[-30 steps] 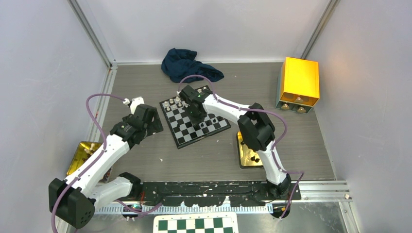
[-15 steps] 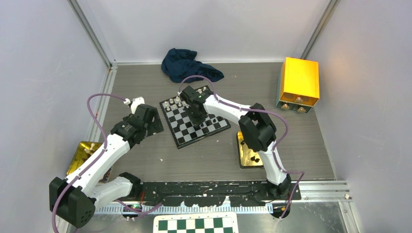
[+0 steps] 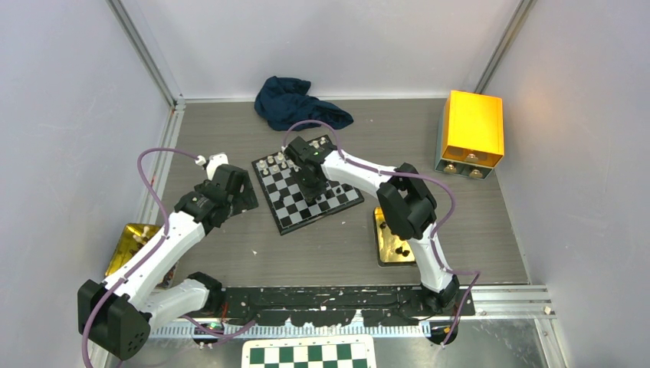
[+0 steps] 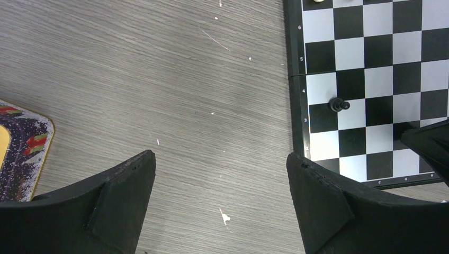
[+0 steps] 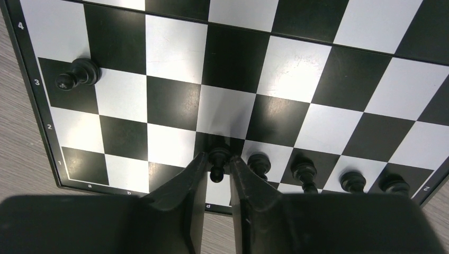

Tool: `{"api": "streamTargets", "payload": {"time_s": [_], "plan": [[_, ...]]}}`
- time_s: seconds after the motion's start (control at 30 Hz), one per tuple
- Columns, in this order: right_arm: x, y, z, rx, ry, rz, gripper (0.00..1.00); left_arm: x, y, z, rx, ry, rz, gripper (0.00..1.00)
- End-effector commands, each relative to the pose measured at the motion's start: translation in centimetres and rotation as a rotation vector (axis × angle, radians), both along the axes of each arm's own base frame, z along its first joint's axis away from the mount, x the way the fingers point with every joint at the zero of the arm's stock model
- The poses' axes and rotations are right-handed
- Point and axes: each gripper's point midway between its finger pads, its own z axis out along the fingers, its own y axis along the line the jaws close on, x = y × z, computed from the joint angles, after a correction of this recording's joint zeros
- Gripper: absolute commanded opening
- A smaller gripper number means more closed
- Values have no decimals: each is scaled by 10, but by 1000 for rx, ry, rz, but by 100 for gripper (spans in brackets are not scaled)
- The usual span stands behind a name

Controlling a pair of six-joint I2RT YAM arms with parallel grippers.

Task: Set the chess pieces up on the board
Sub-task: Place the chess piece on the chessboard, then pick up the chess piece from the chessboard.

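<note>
Gold tray (image 3: 383,245), lower right of centre, held loose black pieces (image 3: 400,250). Left hand (image 4: 221,155) spread over worktop (image 4: 132,69); right hand (image 5: 218,157) straddled black piece (image 5: 217,164) on board (image 5: 174,53), grip unclear.

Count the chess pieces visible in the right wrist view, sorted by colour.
Black chess pieces: 6
Silvery white chess pieces: 0 in this view
Total: 6
</note>
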Motion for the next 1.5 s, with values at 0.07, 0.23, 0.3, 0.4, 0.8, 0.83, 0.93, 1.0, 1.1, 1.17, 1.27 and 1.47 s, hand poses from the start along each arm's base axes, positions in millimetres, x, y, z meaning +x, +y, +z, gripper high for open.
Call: {"api": "streamTargets", "payload": {"time_s": [0.07, 0.23, 0.3, 0.4, 0.8, 0.83, 0.93, 1.0, 1.1, 1.17, 1.27, 1.47], "plan": [[4, 8, 36, 76, -65, -4, 34, 6, -4, 7, -21, -41, 5, 94], [8, 12, 43, 90, -79, 2, 37, 7, -4, 7, -21, -41, 5, 94], [9, 13, 45, 92, -84, 5, 37, 7, -4, 7, -21, -42, 5, 94], [11, 15, 50, 98, -92, 9, 37, 8, -4, 7, -22, -43, 5, 94], [23, 38, 75, 140, -126, 55, 38, 10, -4, 9, -17, -50, 6, 94], [25, 39, 75, 142, -126, 55, 38, 10, -4, 9, -17, -51, 5, 94], [20, 53, 75, 184, -102, 90, 45, 10, -5, 10, -23, -55, -5, 94], [17, 63, 73, 200, -93, 114, 48, 9, -5, 11, -21, -56, -7, 94], [15, 76, 70, 215, -84, 144, 51, 7, -3, 12, -18, -59, -6, 94], [14, 83, 68, 214, -80, 157, 52, 6, -2, 13, -13, -61, -3, 94], [12, 90, 64, 214, -77, 168, 52, 6, -1, 15, -12, -67, -3, 94], [12, 98, 52, 207, -67, 166, 51, 7, -1, 18, -13, -75, -9, 95]]}}
